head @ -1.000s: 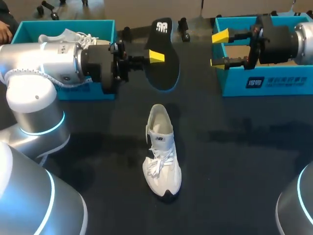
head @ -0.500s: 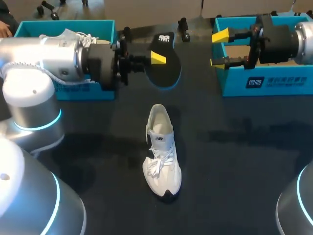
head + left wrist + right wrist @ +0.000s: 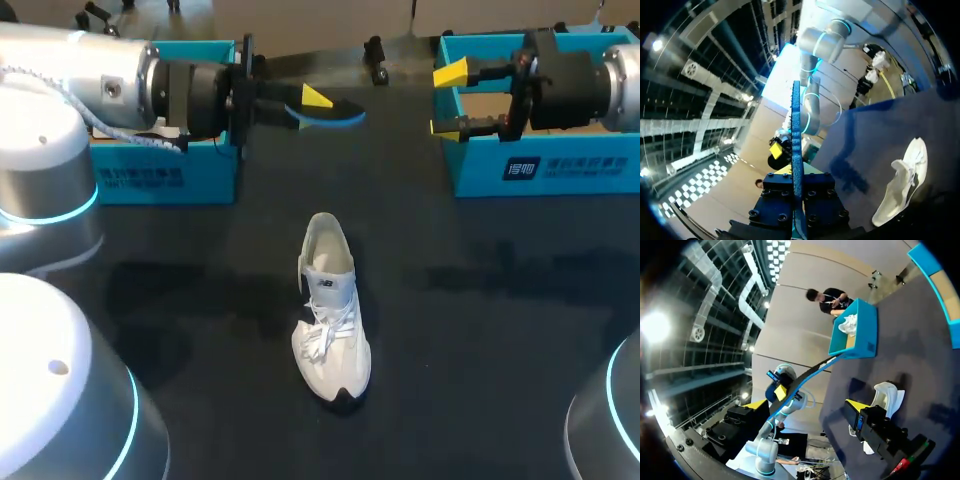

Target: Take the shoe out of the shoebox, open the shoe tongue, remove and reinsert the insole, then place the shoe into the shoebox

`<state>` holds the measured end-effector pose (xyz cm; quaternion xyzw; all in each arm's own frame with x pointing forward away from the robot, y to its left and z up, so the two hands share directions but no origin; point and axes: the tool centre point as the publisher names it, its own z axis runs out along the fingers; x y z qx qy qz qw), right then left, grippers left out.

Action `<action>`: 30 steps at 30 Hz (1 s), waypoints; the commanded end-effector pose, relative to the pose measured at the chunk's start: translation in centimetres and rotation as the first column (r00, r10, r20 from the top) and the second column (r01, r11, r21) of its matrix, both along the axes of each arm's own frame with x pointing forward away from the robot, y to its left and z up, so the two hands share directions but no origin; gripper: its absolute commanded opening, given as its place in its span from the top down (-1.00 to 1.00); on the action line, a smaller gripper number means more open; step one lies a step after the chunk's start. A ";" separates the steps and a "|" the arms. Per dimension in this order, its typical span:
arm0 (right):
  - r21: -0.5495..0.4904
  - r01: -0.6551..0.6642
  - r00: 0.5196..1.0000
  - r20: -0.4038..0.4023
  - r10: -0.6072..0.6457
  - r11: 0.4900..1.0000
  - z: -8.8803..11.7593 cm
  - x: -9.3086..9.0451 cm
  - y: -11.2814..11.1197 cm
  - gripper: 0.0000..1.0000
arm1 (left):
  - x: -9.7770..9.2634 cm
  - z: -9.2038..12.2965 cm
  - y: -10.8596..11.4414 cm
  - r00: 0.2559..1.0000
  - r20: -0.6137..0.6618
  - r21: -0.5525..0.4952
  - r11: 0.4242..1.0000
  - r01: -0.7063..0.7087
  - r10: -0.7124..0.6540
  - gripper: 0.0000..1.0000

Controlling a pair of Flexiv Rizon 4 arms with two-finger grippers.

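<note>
Dark table point(image 3: 480, 300): shoe point(image 3: 330, 310) mid; L gripper point(image 3: 314, 99) pinches insole point(image 3: 342, 116), R gripper point(image 3: 447, 100) spread

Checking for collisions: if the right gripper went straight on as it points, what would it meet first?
Probably the insole, held out by the left gripper facing the right gripper; relative height is hard to judge.

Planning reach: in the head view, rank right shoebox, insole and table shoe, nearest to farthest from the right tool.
1. right shoebox, its wall at the right tool
2. insole, in the left tool, to its left
3. shoe, mid-table
</note>
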<state>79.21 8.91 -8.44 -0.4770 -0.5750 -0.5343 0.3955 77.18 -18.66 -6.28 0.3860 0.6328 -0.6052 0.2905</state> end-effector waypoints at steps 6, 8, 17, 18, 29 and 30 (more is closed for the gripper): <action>-0.002 0.001 1.000 0.000 -0.001 1.000 0.0 0.0 0.1 -1.00 | 0.6 -0.5 0.5 0.396 -0.918 -0.018 0.997 -0.078 0.014 1.00; -0.002 0.001 1.000 0.000 -0.001 1.000 0.0 0.0 0.1 -1.00 | 0.5 -0.6 0.6 0.302 -0.953 -0.046 0.993 -0.108 -0.011 1.00; -0.002 0.001 1.000 0.000 -0.001 1.000 0.0 0.0 0.1 -1.00 | -0.1 -1.1 0.3 -0.083 -0.995 -0.046 0.984 -0.173 -0.061 1.00; -0.002 0.001 1.000 0.000 -0.001 1.000 0.0 0.0 0.1 -1.00 | -0.2 -1.1 0.2 -0.080 -0.996 -0.036 0.985 -0.167 -0.050 1.00; -0.002 0.001 1.000 0.000 -0.001 1.000 0.0 0.0 0.1 -1.00 | -0.2 -1.1 0.2 -0.080 -0.996 -0.036 0.985 -0.167 -0.050 1.00; -0.002 0.001 1.000 0.000 -0.001 1.000 0.0 0.0 0.1 -1.00 | -0.2 -1.1 0.2 -0.080 -0.996 -0.036 0.985 -0.167 -0.050 1.00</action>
